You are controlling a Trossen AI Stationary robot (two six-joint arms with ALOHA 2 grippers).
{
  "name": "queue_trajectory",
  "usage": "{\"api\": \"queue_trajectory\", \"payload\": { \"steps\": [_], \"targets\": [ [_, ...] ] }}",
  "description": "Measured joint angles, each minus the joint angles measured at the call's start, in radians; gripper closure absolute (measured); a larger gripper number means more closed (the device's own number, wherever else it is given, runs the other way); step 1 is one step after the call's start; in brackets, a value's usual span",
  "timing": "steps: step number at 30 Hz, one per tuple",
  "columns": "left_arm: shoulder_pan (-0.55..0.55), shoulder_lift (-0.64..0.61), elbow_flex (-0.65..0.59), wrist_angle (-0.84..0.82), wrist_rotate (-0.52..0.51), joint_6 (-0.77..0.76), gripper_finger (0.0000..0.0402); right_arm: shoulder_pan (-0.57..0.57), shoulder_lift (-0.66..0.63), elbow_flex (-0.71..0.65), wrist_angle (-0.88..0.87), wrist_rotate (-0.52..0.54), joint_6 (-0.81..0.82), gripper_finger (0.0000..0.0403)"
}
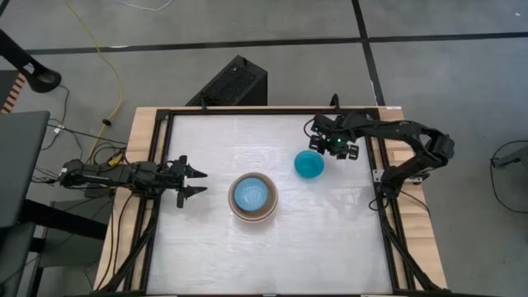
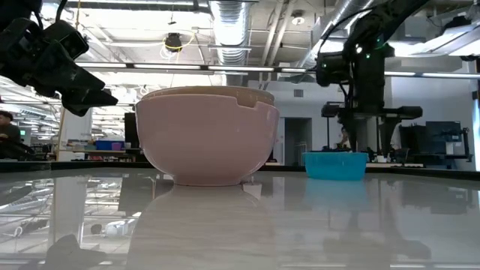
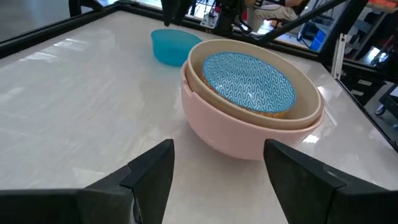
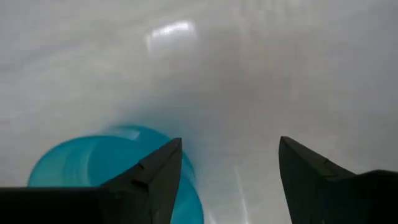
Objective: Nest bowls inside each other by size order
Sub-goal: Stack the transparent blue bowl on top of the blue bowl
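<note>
A stack of nested bowls point(image 1: 252, 196) stands on its base at the table's middle: a salmon-pink bowl point(image 3: 236, 134) outside, a beige bowl point(image 3: 311, 106) in it, and a light blue patterned bowl point(image 3: 249, 84) innermost. A cream-white bowl does not show apart from these. The small teal-blue bowl point(image 1: 308, 165) stands alone to the stack's far right and also shows in the low view point(image 2: 335, 165). My left gripper point(image 1: 196, 181) is open and empty, level, left of the stack. My right gripper point(image 4: 230, 162) is open and empty, raised above the teal bowl's point(image 4: 112, 171) far-right side, pointing down.
A black frame point(image 1: 165, 115) runs along the table's edges. A black box point(image 1: 231, 82) stands beyond the far edge. Bare white tabletop point(image 1: 272, 256) lies toward the near edge.
</note>
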Motion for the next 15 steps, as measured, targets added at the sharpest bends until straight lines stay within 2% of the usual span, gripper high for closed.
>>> {"api": "queue_trajectory", "payload": {
  "steps": [5,15],
  "targets": [
    [0.0,0.0,0.0,0.002,0.001,-0.001,0.0164,-0.055,0.043,0.0,0.001,-0.158,-0.047,0.0168],
    [0.0,0.0,-0.001,0.003,0.009,0.002,0.0164,-0.129,0.049,0.0,0.002,-0.262,-0.111,0.0168]
  ]
}}
